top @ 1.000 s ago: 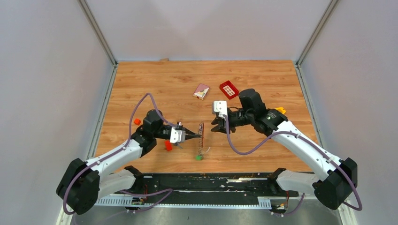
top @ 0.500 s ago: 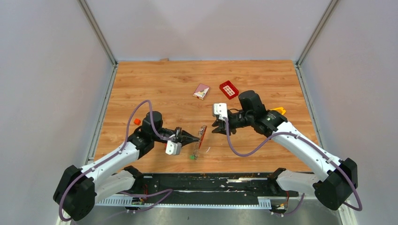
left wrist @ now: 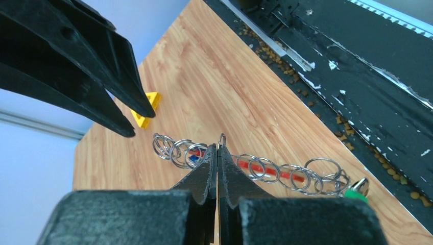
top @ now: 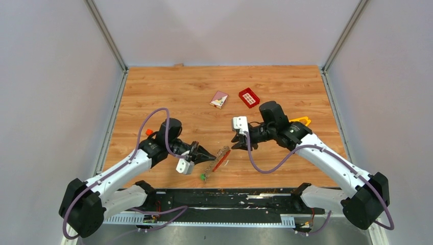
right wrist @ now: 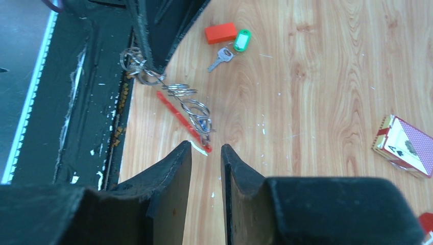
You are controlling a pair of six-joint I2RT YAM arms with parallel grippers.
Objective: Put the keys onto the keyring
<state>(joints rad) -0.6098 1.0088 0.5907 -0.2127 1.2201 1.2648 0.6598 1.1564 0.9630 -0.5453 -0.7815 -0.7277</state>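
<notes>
Here, the left end effector (left wrist: 218, 151) pinches the keyring (left wrist: 265, 172) mid-chain.

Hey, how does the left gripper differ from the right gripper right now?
The left gripper has its jaws pressed together on a ring of the keyring; the right gripper has its jaws apart with nothing between them. The left gripper grips the keyring partway along; the right gripper sits just short of its end, apart from it. Both point toward the keyring from opposite sides.
</notes>
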